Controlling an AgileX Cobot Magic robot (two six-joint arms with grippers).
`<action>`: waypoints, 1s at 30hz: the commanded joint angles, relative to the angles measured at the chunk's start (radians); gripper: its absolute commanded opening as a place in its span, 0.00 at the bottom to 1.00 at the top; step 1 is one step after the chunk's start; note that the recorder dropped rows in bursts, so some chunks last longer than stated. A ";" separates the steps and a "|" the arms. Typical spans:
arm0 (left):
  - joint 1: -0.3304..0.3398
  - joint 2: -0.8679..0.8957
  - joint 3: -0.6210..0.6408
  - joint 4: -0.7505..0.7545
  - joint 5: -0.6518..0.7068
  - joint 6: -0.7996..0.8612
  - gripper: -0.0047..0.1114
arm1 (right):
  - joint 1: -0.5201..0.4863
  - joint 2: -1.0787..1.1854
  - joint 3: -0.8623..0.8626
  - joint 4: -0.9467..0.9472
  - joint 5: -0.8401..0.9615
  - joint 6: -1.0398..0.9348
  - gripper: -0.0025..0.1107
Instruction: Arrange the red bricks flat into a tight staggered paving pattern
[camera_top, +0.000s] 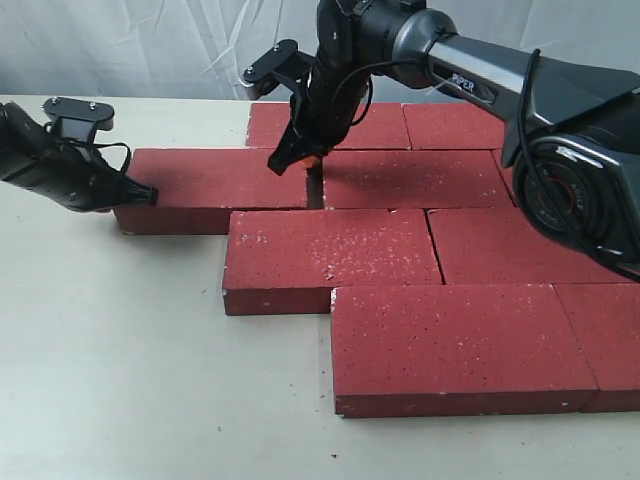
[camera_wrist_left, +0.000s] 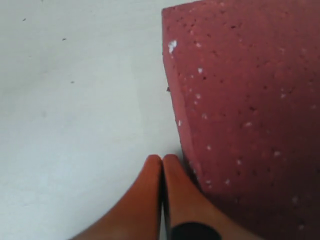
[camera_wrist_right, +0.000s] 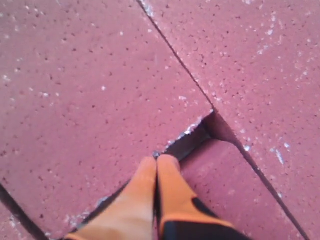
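Showing only from right wrist: chipped corner (camera_wrist_right: 189, 132) between red bricks (camera_wrist_right: 85, 85)

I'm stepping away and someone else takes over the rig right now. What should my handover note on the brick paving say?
Left gripper: shut, tips at the outer end of the second-row left brick.
Right gripper: shut, tips down by the gap between that brick and its neighbour.
Bricks: all flat on the table, in four staggered rows.
Done: the other visible joints look tight.
Left: close that one gap, probably by pushing the left brick inward.
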 joint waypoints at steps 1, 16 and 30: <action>-0.041 0.004 -0.004 -0.006 -0.016 0.001 0.04 | -0.008 -0.030 -0.006 -0.009 0.012 0.000 0.01; -0.078 0.004 -0.004 0.014 -0.028 0.001 0.04 | -0.008 -0.037 -0.006 -0.009 0.043 0.004 0.01; -0.007 -0.019 -0.004 0.040 -0.006 0.001 0.04 | -0.008 -0.091 -0.006 0.012 0.159 0.012 0.01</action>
